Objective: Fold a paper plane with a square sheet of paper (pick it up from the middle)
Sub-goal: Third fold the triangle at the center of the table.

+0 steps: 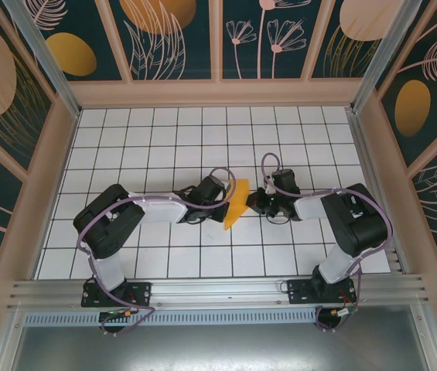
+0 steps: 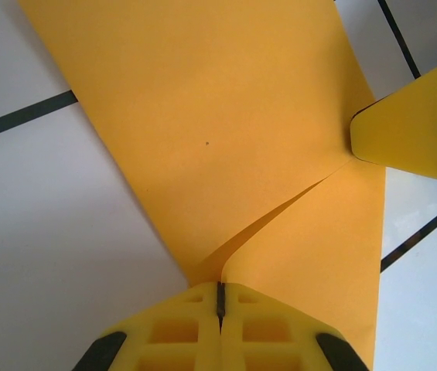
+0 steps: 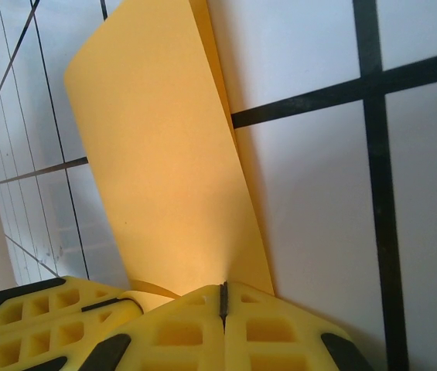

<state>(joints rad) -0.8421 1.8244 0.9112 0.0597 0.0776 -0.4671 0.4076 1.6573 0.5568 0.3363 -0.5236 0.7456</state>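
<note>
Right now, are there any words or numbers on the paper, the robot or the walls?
None can be read. The paper is blank, the table carries only grid lines, the wall panels only plants and ovals; the arms show no legible marks.

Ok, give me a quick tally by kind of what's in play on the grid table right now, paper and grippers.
Paper: 1, the orange-yellow paper sheet, partly folded
Grippers: 2, the left gripper and the right gripper, both shut on the sheet
Total: 3
</note>
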